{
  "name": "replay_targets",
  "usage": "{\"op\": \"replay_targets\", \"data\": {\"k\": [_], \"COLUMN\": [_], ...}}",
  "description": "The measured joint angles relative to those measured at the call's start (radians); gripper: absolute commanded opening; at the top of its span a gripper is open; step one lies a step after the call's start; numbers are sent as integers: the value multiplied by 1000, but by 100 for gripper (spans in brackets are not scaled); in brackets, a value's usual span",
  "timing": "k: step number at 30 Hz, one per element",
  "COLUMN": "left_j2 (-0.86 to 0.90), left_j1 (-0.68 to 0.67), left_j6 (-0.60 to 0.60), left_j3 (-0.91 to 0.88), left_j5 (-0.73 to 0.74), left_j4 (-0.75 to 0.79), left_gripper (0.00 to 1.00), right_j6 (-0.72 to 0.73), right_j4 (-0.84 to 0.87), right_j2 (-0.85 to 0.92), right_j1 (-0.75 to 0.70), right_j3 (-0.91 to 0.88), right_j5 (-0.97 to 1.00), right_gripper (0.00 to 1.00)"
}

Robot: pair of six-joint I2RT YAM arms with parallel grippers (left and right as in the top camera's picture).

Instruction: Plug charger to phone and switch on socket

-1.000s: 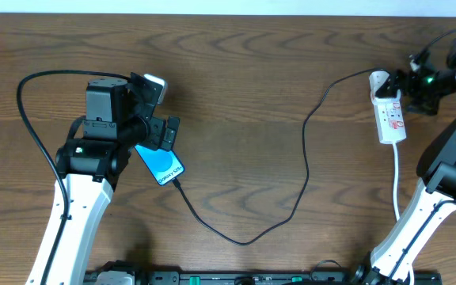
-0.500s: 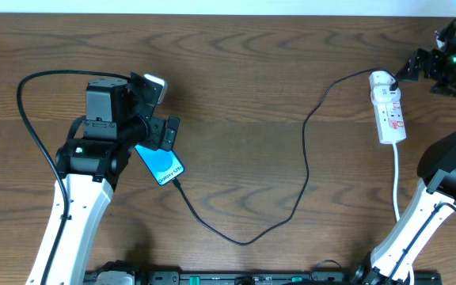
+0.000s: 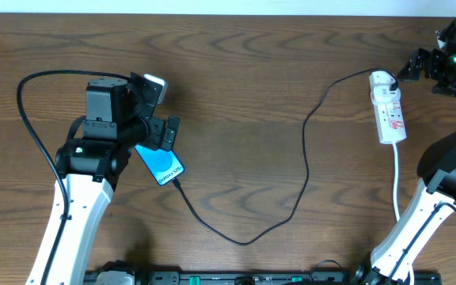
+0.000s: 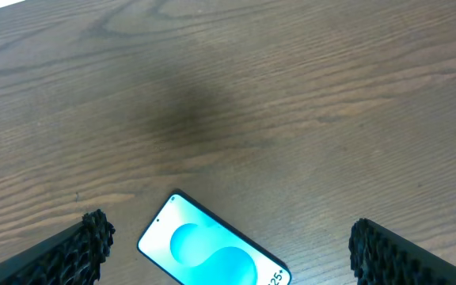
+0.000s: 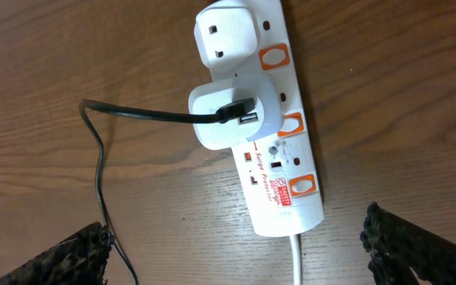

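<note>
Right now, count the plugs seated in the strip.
2. One white plug at the end opposite the strip's cord; a second plug beside it, carrying the black cable. None looks hidden.

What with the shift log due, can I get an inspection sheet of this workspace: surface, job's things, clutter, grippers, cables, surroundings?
Surface: brown wood-grain table.
Job's things: phone flat, blue screen up; charger tip at the phone's near end, other end in a white adapter on the socket; switch states unreadable.
Clutter: nothing seen.
Grippers: left gripper open over the phone; right gripper open above the socket, touching nothing.
Cables: charger loops loosely across the table; socket's white cord runs to the near edge.
Surroundings: black rail along the near edge.
</note>
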Motion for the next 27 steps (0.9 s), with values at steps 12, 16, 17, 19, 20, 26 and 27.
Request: {"op": "replay_targets", "data": {"k": [12,16,17,19,20,26,27], "left_j2": [0,0,0,0,0,0,0], "left_j1": [0,0,0,0,0,0,0], "left_j6": [0,0,0,0,0,0,0], "left_j3": [0,0,0,0,0,0,0], "left_j5": [0,0,0,0,0,0,0], "left_j4": [0,0,0,0,0,-1,-1], "left_gripper": [98,98,98,98,98,98,98], "right_j6": [0,0,0,0,0,0,0], "right_j4": [18,23,24,24,25,26,26], "right_j2": [0,0,0,0,0,0,0], "right_j1": [0,0,0,0,0,0,0], "right_j3": [0,0,0,0,0,0,0], "right_j5": [0,1,1,1,1,1,2], "right_gripper": [99,99,99,99,99,99,99]}}
